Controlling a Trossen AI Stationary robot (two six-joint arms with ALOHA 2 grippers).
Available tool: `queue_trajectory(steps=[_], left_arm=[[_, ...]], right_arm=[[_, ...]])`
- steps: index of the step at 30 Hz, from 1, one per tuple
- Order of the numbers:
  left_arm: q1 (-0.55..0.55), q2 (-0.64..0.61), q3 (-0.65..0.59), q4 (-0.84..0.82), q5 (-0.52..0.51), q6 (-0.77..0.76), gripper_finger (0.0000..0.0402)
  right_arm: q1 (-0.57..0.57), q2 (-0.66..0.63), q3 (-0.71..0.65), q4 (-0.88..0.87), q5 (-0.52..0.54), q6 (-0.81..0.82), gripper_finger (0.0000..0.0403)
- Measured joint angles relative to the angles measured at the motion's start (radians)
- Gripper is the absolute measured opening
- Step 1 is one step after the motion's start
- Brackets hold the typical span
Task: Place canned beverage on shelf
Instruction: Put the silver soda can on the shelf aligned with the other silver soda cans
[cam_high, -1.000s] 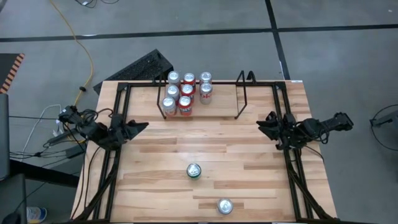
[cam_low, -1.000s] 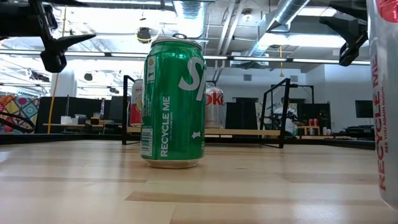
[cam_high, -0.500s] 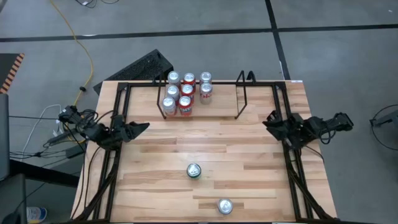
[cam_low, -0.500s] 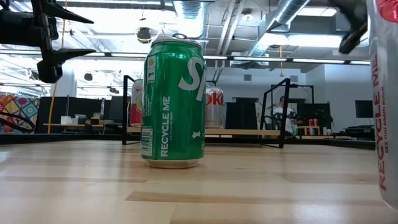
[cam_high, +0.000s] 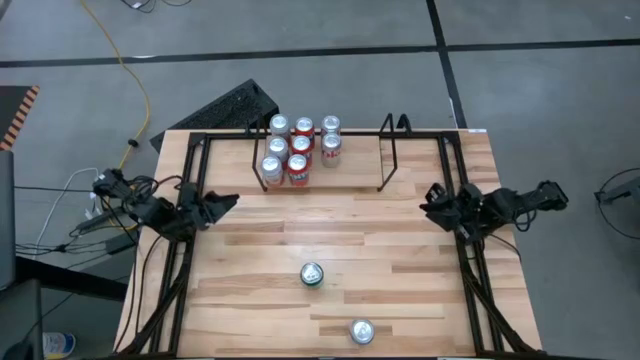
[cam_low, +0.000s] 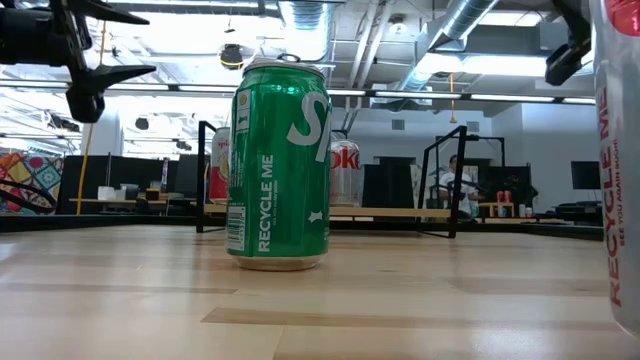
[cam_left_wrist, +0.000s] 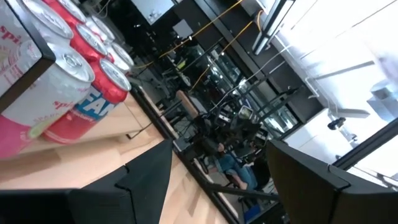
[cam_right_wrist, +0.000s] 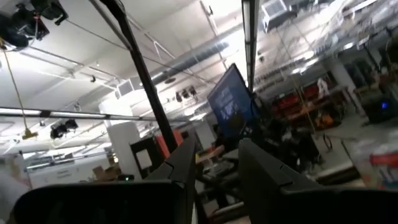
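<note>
Your left end effector (cam_high: 232, 200) hangs over the worktop (cam_high: 400, 260) at its 9 o'clock edge. Its two fingers are spread in a wide V that points toward the middle, and nothing is between them. In its own wrist view, the left end effector (cam_left_wrist: 217, 155) shows the same wide gap, with red and pale cans beyond it.

Your right end effector (cam_high: 425, 203) is at the 3 o'clock edge, also above the wood and pointing inward. Here the fingers stand only a little apart. In the right wrist view you see a narrow gap between them (cam_right_wrist: 217, 149), and it pinches nothing. Both end effectors are well apart from every can.

The green can (cam_high: 312, 274) stands upright on the worktop, a little toward 6 o'clock from the centre and between the two arms. In the low view, the green can (cam_low: 280, 165) fills the middle, with "RECYCLE ME" printed on its side. A second can (cam_high: 361, 331), with a silver top, stands upright near the 6 o'clock edge. It is very close to the low camera, so you see only a part of it there (cam_low: 620, 150).

The shelf (cam_high: 392, 150) sits at 12 o'clock. A group of cans (cam_high: 300, 145) is packed in its 9 o'clock part, and the 3 o'clock part is bare.
</note>
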Motion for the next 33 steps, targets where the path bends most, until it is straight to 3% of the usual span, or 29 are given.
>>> queue_trajectory(steps=[9, 13, 19, 27, 33], left_arm=[[0.000, 0.084, 0.000, 0.052, 0.013, -0.052, 0.0247], [0.000, 0.144, 0.000, 0.274, 0.147, 0.079, 0.0247], [0.000, 0.281, 0.016, 0.597, 0.274, 0.261, 0.0247], [0.000, 0.476, 0.178, 0.608, 0.363, 0.274, 0.0247], [0.000, 0.529, 0.262, 0.606, 0.391, 0.291, 0.0247]], right_arm=[[0.000, 0.000, 0.000, -0.009, -0.026, 0.130, 0.0111], [0.000, 0.000, 0.012, 0.001, -0.082, 0.216, 0.0111], [0.000, 0.001, 0.037, -0.001, -0.100, 0.172, 0.0112], [0.000, 0.003, 0.047, 0.006, -0.074, 0.106, 0.0161], [0.000, 0.032, 0.047, 0.070, -0.051, 0.095, 0.0214]])
